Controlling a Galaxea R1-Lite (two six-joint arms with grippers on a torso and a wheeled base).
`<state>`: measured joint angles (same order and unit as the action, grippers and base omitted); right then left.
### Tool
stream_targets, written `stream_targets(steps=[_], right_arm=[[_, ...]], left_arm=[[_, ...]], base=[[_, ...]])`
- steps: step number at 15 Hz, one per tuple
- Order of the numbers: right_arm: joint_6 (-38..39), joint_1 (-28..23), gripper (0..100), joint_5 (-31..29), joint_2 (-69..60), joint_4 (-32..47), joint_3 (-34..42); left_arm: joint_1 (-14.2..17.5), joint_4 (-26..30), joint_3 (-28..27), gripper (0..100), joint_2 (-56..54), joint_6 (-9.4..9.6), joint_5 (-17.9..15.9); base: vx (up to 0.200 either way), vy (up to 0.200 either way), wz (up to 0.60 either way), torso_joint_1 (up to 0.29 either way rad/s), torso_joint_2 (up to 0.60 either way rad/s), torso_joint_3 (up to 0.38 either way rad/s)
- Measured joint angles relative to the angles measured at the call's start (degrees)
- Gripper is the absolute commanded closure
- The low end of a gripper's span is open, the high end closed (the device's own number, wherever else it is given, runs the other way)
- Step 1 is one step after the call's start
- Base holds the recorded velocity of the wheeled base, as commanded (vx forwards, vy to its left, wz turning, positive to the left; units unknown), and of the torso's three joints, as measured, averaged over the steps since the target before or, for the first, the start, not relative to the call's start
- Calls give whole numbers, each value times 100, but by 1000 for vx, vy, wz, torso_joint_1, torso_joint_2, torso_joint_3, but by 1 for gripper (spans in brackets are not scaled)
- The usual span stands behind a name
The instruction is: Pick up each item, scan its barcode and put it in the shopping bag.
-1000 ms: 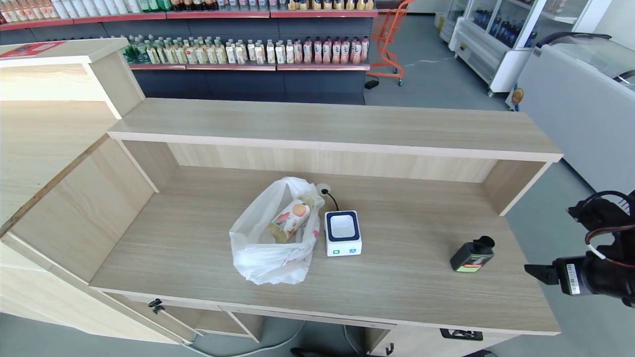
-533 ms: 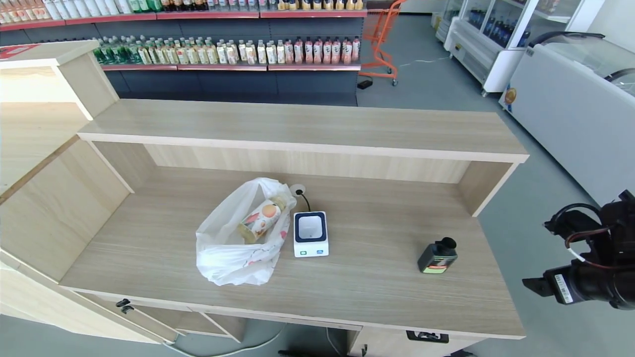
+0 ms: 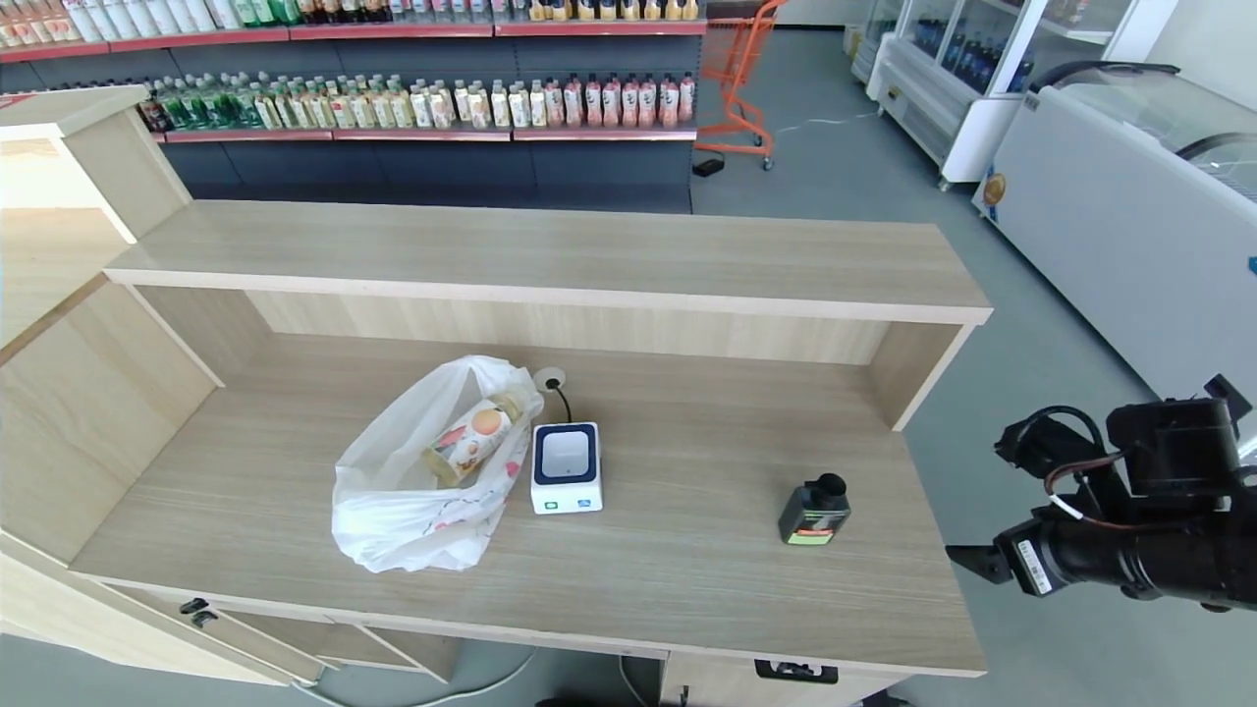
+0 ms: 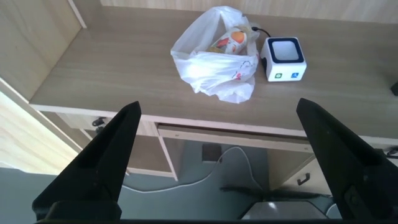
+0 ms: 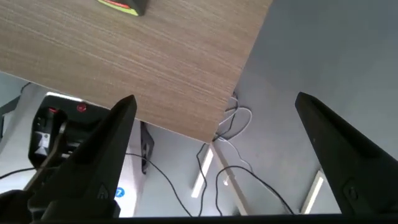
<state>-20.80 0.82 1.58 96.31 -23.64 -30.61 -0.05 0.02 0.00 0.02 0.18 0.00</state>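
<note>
A white plastic shopping bag lies open on the wooden counter, with a peach-printed drink bottle inside it. Touching its right side is a white barcode scanner. A small dark bottle with a green and red label stands alone farther right. My right arm hangs off the counter's right end, over the floor. My right gripper is open and holds nothing, with the dark bottle beyond it. My left gripper is open and holds nothing, out in front of the counter's front edge, facing the bag and scanner.
A raised ledge and a side wall enclose the counter at the back and left end. The scanner's cable runs to a grommet behind it. Drawers sit under the front edge. Store shelves and freezers stand beyond.
The whole head picture has shifted left, so the camera has moved. Bag, scanner and dark bottle keep their places relative to one another. Both grippers remain off the counter.
</note>
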Motion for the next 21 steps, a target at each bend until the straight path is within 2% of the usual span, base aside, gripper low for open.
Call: stream_targets(steps=[5, 9, 15, 18, 21], right_arm=[[-767, 489, 0, 299, 483, -85, -100], [-1413, 783, 0, 308, 986, -731, -306], [-1536, 857, 0, 354, 1731, -1103, -557], [-1547, 887, 0, 823, 1982, -1125, -856], [-1818, 973, 0, 897, 2203, -1134, -1134]], left_arm=[[5, -2, 0, 0, 0, 0, 0], [5, -2, 0, 0, 0, 0, 0], [5, -2, 0, 0, 0, 0, 0], [5, -2, 0, 0, 0, 0, 0], [5, -2, 0, 0, 0, 0, 0]], base=[[0, 0, 0, 0, 0, 0], [0, 0, 0, 0, 0, 0], [0, 0, 0, 0, 0, 0], [0, 0, 0, 0, 0, 0], [0, 0, 0, 0, 0, 0]])
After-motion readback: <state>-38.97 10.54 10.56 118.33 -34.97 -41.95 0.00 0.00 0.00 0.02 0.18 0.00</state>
